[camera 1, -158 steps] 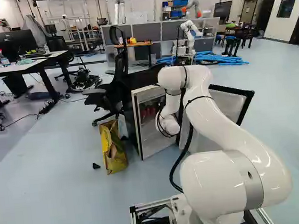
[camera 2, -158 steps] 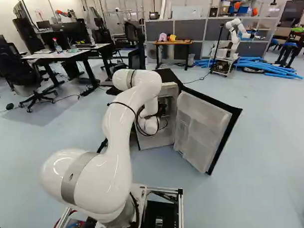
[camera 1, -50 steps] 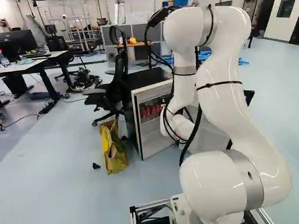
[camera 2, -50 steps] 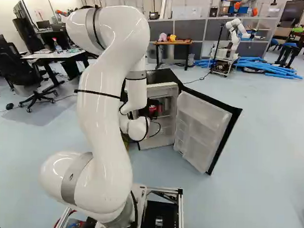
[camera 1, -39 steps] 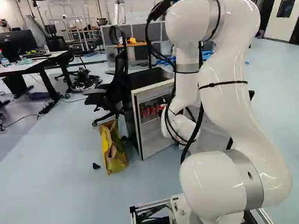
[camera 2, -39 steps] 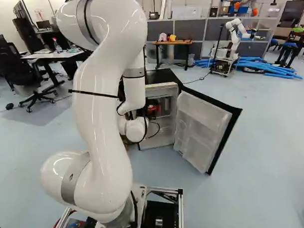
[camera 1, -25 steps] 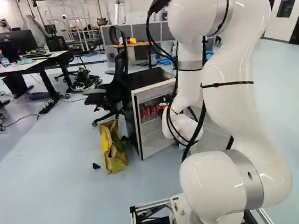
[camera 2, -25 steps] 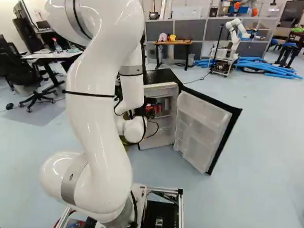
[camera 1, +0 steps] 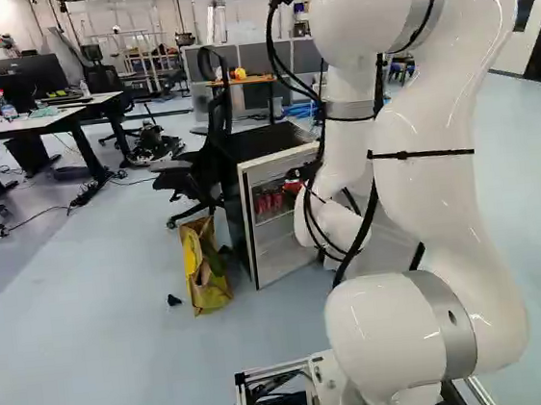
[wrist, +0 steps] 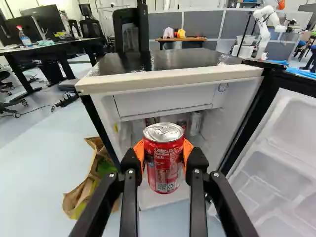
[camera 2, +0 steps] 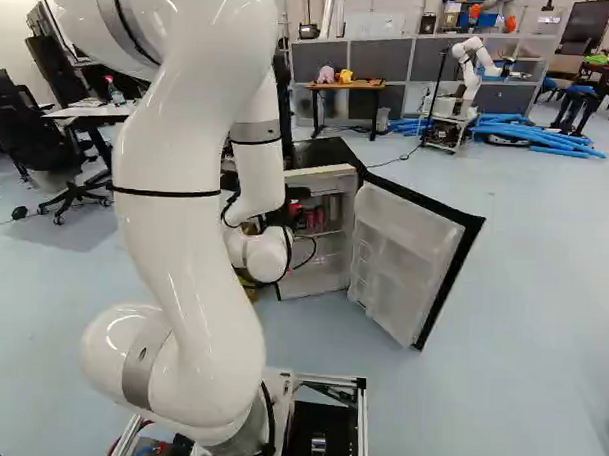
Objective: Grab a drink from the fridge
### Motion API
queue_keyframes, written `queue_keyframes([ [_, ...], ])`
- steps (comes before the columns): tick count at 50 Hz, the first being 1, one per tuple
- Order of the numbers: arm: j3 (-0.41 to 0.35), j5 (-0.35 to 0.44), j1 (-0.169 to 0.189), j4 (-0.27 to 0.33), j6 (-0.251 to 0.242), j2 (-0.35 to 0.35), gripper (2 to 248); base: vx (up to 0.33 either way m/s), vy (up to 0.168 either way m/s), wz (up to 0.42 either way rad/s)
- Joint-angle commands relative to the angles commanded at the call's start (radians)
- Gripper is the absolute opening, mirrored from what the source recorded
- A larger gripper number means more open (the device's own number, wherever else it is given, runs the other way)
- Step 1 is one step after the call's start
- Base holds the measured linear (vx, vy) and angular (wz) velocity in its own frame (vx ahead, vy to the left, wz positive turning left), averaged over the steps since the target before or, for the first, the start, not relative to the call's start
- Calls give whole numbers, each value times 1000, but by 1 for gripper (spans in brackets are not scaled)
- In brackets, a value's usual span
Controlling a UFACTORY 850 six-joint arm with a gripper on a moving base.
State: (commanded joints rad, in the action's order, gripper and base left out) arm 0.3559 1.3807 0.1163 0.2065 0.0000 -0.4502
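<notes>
Wrist view: black two-fingered hand (wrist: 163, 155) gripping red cylindrical metal can (wrist: 163, 170); swinging against open, white-lined fridge door (wrist: 281, 163) might dislodge it.

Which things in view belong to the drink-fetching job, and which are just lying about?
Part of the job:
- red can, between the gripper's orange pads
- fridge, its door open
- red drinks inside it

Just lying about:
- paper bag beside the fridge
- office chair
- blue tubes
- spray bottle on a desk
</notes>
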Motion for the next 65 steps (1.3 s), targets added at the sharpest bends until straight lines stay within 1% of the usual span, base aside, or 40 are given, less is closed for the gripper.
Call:
queue_keyframes([
  [17,3,0,-1,20,0,43,96,0,0,0],
  [37,15,0,2,20,0,86,96,0,0,0],
  [65,73,0,-1,20,0,113,96,0,0,0],
])
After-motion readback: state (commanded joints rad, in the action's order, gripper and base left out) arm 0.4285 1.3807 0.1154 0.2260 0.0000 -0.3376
